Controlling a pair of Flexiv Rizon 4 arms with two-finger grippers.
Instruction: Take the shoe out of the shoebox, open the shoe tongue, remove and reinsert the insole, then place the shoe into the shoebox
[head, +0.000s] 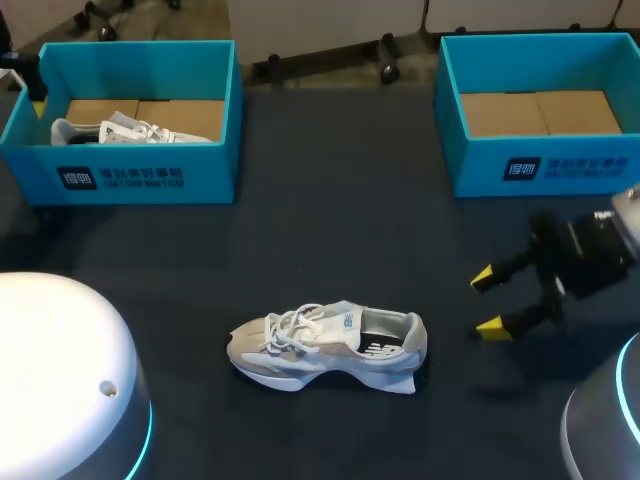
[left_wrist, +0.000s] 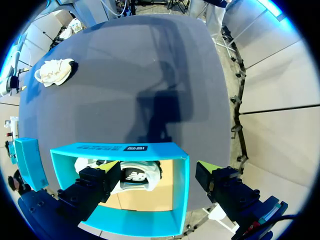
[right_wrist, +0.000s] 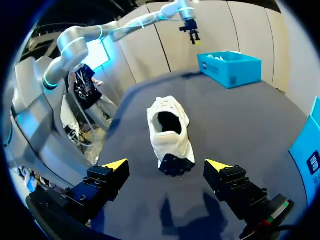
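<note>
the pale shoe (head: 328, 347) stands on its sole on the dark bench (head: 340, 200), outside both boxes, toe toward my left. my right gripper (head: 487, 301) sits low near its heel, fingers (head: 493, 325) released and holding nothing. my left gripper (left_wrist: 157, 167) hangs over the left shoebox (left_wrist: 120, 148), fingers spread and empty, with a second shoe (left_wrist: 135, 177) lying inside. the right shoebox (head: 480, 150) stands at the bench's far right.
</note>
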